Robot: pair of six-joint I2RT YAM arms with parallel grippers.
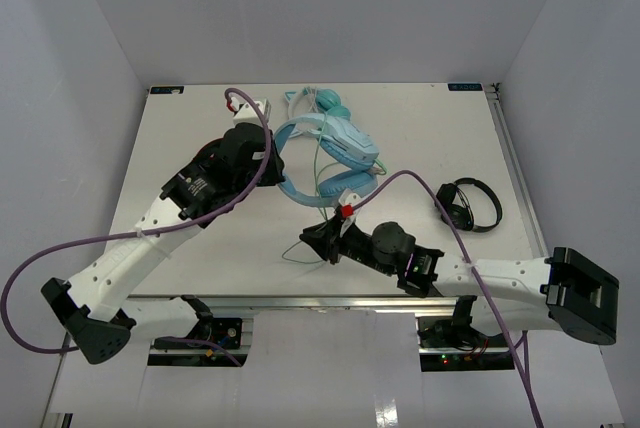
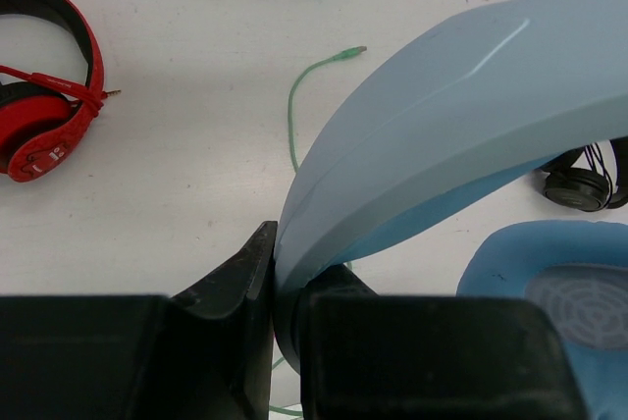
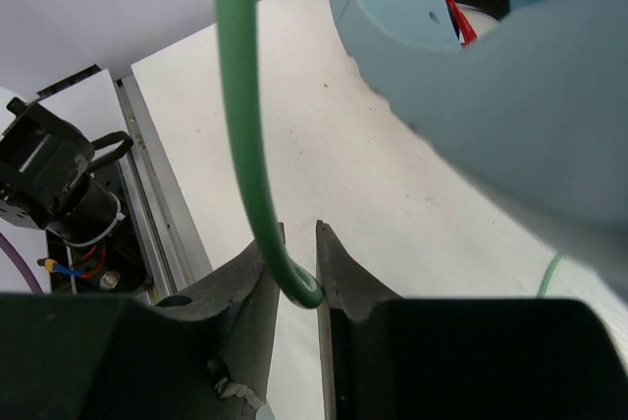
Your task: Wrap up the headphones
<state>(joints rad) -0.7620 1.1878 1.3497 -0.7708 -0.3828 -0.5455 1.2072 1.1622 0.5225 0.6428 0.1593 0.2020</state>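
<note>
The light-blue headphones (image 1: 345,148) are held up in the air over the middle of the table, with their pale-green cable (image 1: 320,163) trailing toward the front. My left gripper (image 1: 268,140) is shut on the wide headband (image 2: 461,96), which is pinched between the jaws of this gripper (image 2: 285,273). A padded blue ear cup (image 2: 559,283) lies to the right. My right gripper (image 1: 312,238) is in front of the headphones. In the right wrist view its jaws (image 3: 299,263) stand slightly apart, and the green cable (image 3: 240,116) loops down between them and touches the right one. The headphones (image 3: 510,96) loom close above.
A smaller teal pair with a white cat-ear band (image 1: 325,100) lies at the back. Black headphones (image 1: 470,205) rest at the right, and a red-and-black pair (image 2: 39,126) is at the left of the left wrist view. The cable's plug end (image 2: 353,51) lies on the table. A metal rail (image 1: 330,300) runs along the near edge.
</note>
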